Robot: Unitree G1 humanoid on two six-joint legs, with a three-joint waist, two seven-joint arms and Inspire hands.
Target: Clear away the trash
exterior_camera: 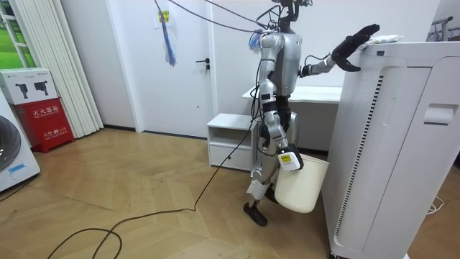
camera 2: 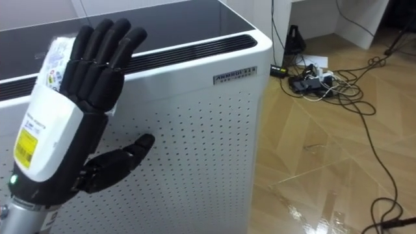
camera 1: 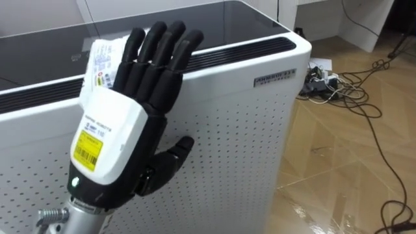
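White printed plastic wrapper (camera 1: 103, 60) lies on the dark top of the tall white perforated appliance (camera 1: 247, 130), at 11 o'clock from my left hand (camera 1: 114, 130). The room view shows it flat, long axis running away from my fingertips. Most of it is hidden behind them. Left fingers are straight and close together, thumb out toward 4 o'clock; contact unclear. My right hand (exterior_camera: 289, 160) hangs low at the cream plastic bin (exterior_camera: 302, 191); I cannot tell its grip.
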